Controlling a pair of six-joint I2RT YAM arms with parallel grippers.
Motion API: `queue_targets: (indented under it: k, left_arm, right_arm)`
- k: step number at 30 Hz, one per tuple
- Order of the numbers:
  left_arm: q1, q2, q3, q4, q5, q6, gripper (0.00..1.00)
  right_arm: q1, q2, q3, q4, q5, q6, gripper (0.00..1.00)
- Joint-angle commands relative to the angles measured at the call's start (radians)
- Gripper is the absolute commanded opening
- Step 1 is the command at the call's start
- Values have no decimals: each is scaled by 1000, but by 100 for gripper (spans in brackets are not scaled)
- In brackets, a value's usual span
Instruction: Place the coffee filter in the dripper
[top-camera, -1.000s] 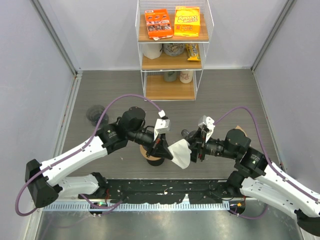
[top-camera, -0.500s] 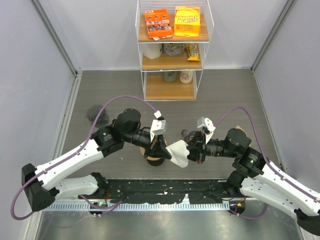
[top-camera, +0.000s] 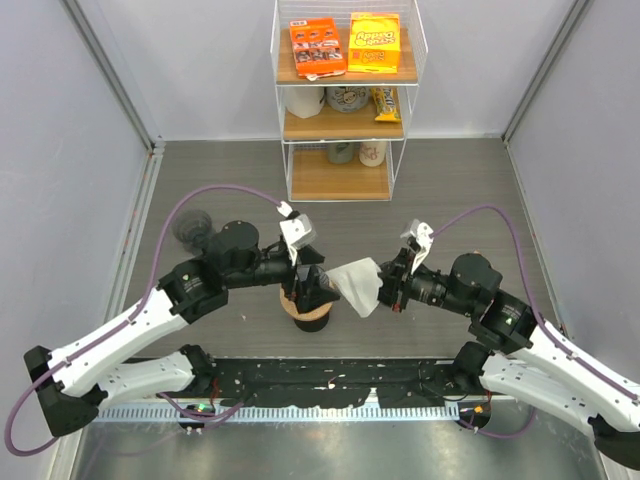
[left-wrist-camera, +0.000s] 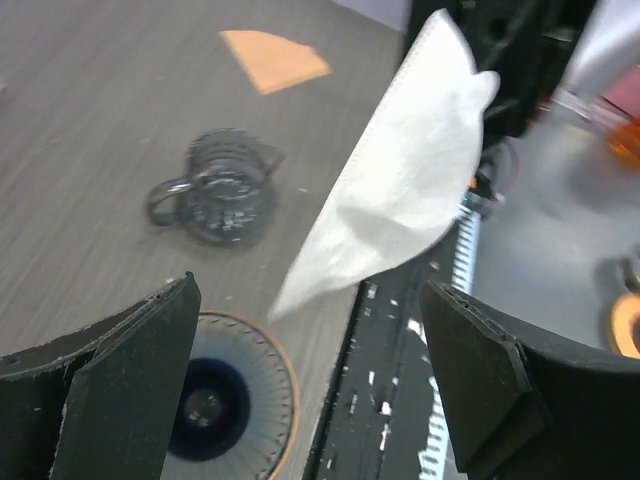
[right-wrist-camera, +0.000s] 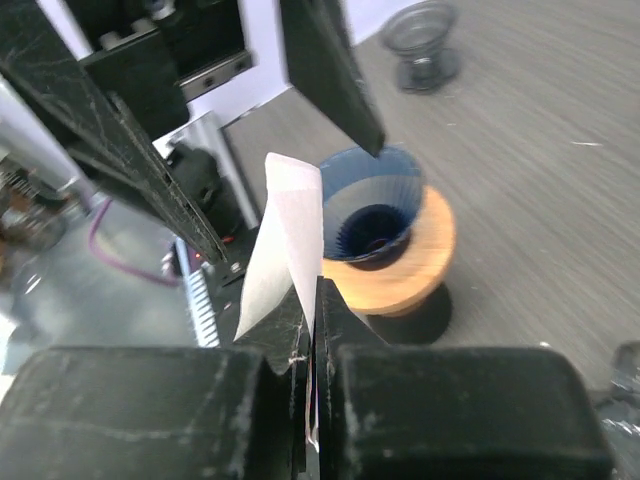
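The coffee filter (top-camera: 358, 285) is a white paper cone, held in the air just right of the dripper. My right gripper (top-camera: 392, 287) is shut on its edge; in the right wrist view the filter (right-wrist-camera: 285, 230) rises from the closed gripper (right-wrist-camera: 312, 300). The dripper (top-camera: 310, 312) is a blue ribbed cone on a round wooden base, standing on the table; its mouth (right-wrist-camera: 385, 215) is empty. My left gripper (top-camera: 308, 285) hangs open over the dripper (left-wrist-camera: 215, 400). In the left wrist view the filter (left-wrist-camera: 400, 190) hangs ahead of the open gripper (left-wrist-camera: 310, 300), touching neither finger.
A small glass pitcher (left-wrist-camera: 225, 195) stands on the table beyond the dripper, and a brown paper filter (left-wrist-camera: 272, 58) lies flat farther off. A dark glass vessel (top-camera: 190, 228) sits at the left. A wire shelf rack (top-camera: 345, 100) with snack boxes stands at the back.
My left gripper has let go of the filter, opened wide and drawn back left over the dripper. My right gripper has shut on the filter and now holds it alone, slightly higher.
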Motion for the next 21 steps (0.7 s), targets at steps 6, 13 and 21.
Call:
queue_targets:
  k: [6, 13, 21]
  left_arm:
    - [-13, 12, 66, 26, -427, -83, 100]
    - [-110, 184, 165, 37, -656, -55, 100]
    - [-174, 328, 235, 58, -616, -72, 100]
  right_arm:
    - [-1, 143, 195, -280, 799, 317, 5]
    - [-2, 258, 309, -407, 924, 502, 5]
    - [-2, 307, 336, -430, 930, 540, 5]
